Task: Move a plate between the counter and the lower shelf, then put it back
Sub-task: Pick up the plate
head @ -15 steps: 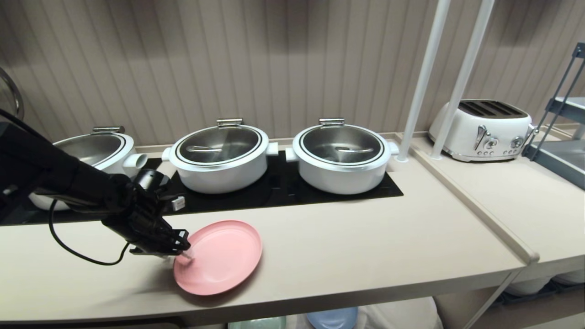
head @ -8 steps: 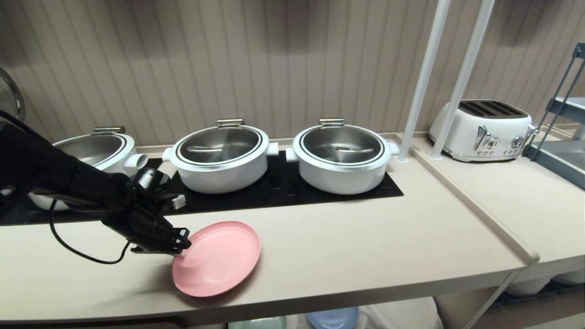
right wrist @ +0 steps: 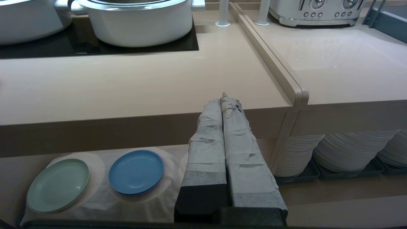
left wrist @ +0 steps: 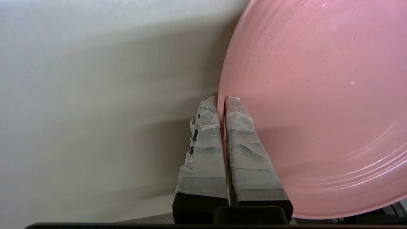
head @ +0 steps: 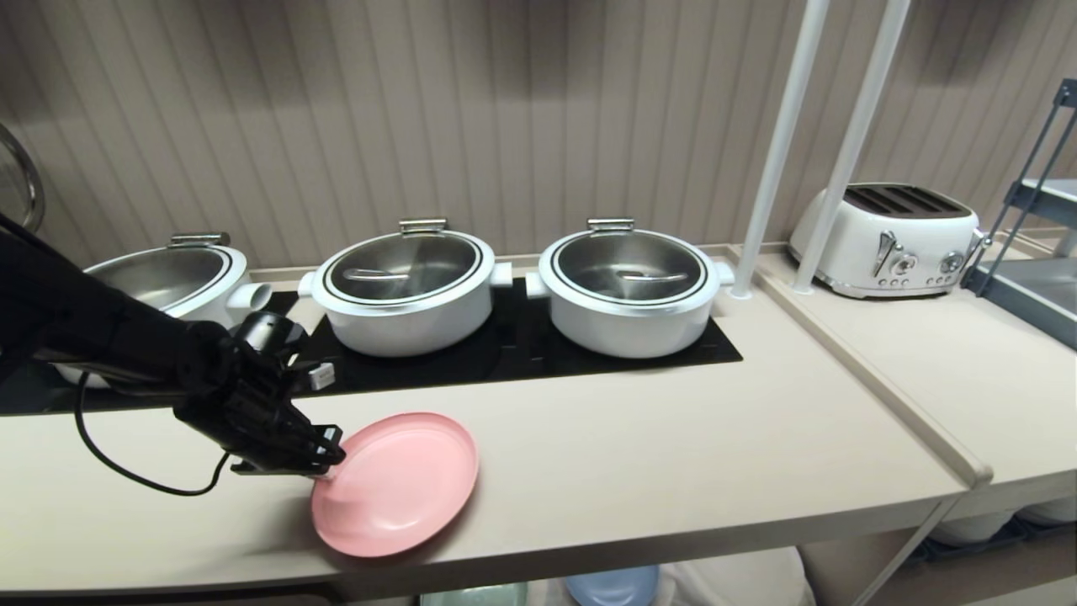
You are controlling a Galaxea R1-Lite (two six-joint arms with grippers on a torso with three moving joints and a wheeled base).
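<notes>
Left pincer [left wrist: 222, 98] clamped on plate [left wrist: 311, 95] rim; plate tilted over counter [head: 673, 454].

Open bench [head: 639, 454] lies to the right of my left hand [head: 324, 471] and its plate [head: 395, 484]. Three pots [head: 404, 286] on the black cooktop [head: 505, 349] block the way behind. Below, blue [right wrist: 136, 171] and green [right wrist: 58, 185] plates take up the lower shelf [right wrist: 105, 203].

Wall [head: 505, 109]: beige vertical panelling is running behind the toaster.
Toaster [head: 888, 238]: white, four-slot, is sitting on the side worktop [head: 951, 370].
Poles [head: 782, 143]: two white ones are rising just left of the toaster.
Rack [head: 1039, 244]: grey-blue metal is standing right of the toaster.
</notes>
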